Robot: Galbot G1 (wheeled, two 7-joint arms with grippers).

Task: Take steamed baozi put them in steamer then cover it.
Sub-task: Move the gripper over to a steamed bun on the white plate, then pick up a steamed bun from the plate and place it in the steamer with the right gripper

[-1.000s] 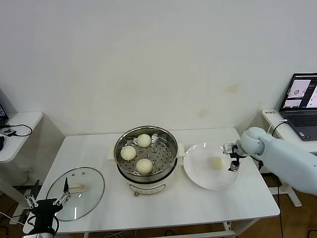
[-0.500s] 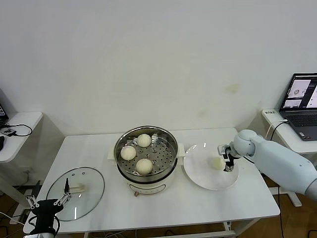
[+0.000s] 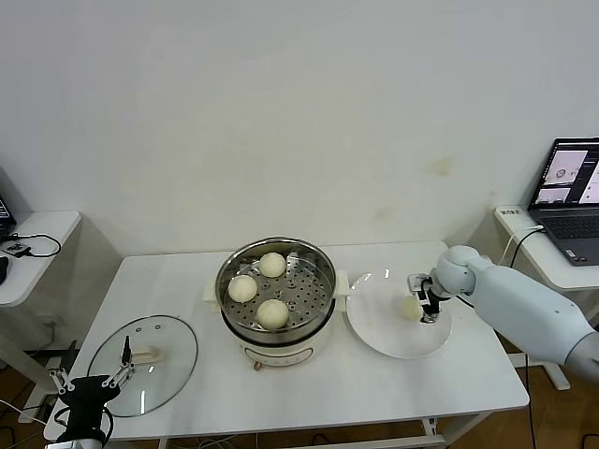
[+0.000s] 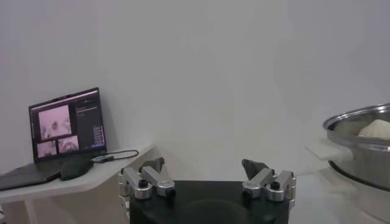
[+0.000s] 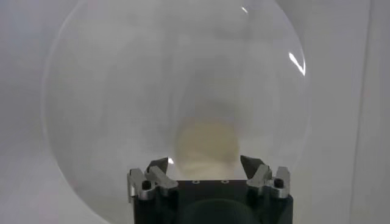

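Right gripper (image 3: 420, 307) down at the last bun (image 3: 409, 307) on the white plate (image 3: 398, 344), jaws part open either side of it, not yet clamped. Could squash or nudge the soft dough off-centre if squeezed too hard. Three buns counted in the steamer (image 3: 277, 283), one on the plate. Left gripper (image 3: 92, 383) wide open, empty, parked by the one lid (image 3: 142, 353) on the table (image 3: 374, 388).
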